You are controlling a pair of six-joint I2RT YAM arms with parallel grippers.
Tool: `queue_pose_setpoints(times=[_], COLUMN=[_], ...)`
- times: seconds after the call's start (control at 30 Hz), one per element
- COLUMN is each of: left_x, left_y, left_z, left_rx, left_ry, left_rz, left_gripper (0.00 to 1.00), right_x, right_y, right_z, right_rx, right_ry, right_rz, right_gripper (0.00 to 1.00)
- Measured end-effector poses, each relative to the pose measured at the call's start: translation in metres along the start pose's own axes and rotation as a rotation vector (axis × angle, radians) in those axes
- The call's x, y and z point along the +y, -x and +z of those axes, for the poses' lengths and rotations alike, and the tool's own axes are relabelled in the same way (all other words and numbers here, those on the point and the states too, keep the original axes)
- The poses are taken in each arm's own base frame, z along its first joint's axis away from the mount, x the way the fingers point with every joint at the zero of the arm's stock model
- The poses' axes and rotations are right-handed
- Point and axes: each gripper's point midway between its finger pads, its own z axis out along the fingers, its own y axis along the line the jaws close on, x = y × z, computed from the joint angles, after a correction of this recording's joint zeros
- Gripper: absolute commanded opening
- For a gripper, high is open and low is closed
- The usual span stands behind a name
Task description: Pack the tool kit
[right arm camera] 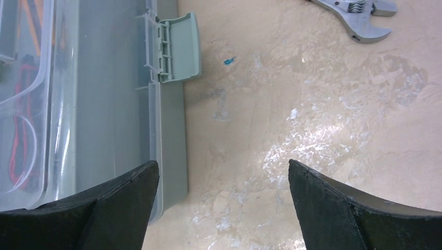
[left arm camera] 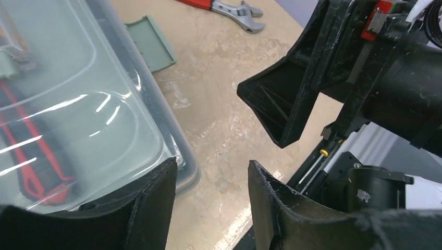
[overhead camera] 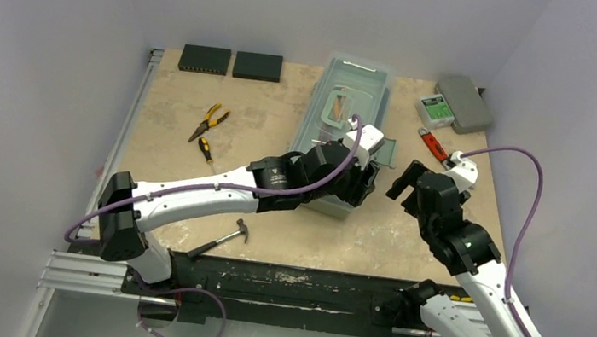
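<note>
The sage-green tool kit box (overhead camera: 345,110) stands mid-table with its translucent lid (left arm camera: 73,99) down; red-handled tools show through it. The side latch (right arm camera: 180,47) sticks out from the box's right wall. My left gripper (overhead camera: 362,185) is open at the box's near right corner, nothing between its fingers (left arm camera: 211,166). My right gripper (overhead camera: 403,181) is wide open over bare table just right of the box (right arm camera: 223,169), also empty. Loose on the table are orange pliers (overhead camera: 209,121), a screwdriver (overhead camera: 205,150), a hammer (overhead camera: 222,236) and a red-handled wrench (overhead camera: 434,145).
Two flat black boxes (overhead camera: 205,58) lie at the back left. A grey case (overhead camera: 464,103) and a small green-and-white item (overhead camera: 435,108) sit at the back right. The two grippers (left arm camera: 292,99) are close together beside the box.
</note>
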Motion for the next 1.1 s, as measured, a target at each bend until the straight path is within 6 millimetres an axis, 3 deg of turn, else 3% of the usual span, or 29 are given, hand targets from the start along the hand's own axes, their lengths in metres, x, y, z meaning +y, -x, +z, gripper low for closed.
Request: queue_pose_setpoints(times=[0.17,0.2,0.3,0.5,0.6,0.73,0.83,0.97,1.1], left_x=[-0.005,-0.005,0.001,0.056,0.081,0.114,0.142,0.168,0.177], left_y=[-0.004,-0.003,0.013,0.051,0.057,0.044,0.029,0.008,-0.013], left_z=[-0.002,-0.005,-0.024,-0.062,-0.068,-0.064,-0.055,-0.038,-0.013], left_rx=[0.051,0.054,0.041,-0.059,-0.071,-0.025,0.021,0.087,0.157], left_ry=[-0.115,-0.133,-0.175,-0.107,-0.05,0.04,0.114,0.152,0.128], left_rz=[-0.07,-0.08,-0.124,-0.206,-0.226,-0.252,-0.292,-0.357,-0.418], left_gripper=[0.63,0.68,0.96,0.98,0.98,1.0,1.0,1.0,1.0], right_x=[-0.006,-0.006,0.001,0.04,0.065,0.098,0.111,0.116,0.107], right_y=[0.005,0.006,0.007,0.017,0.022,0.032,0.033,0.035,0.036], right_z=[-0.002,-0.001,0.0,-0.001,0.0,0.004,0.012,0.029,0.064], right_rx=[-0.02,-0.019,-0.017,-0.029,-0.021,-0.001,0.025,0.071,0.129], right_ry=[-0.03,-0.029,-0.005,0.165,0.255,0.347,0.386,0.39,0.355], right_rz=[-0.011,-0.017,-0.022,0.02,0.037,0.051,0.058,0.074,0.121], right_gripper=[0.93,0.93,0.98,0.99,0.99,0.99,0.99,0.99,0.99])
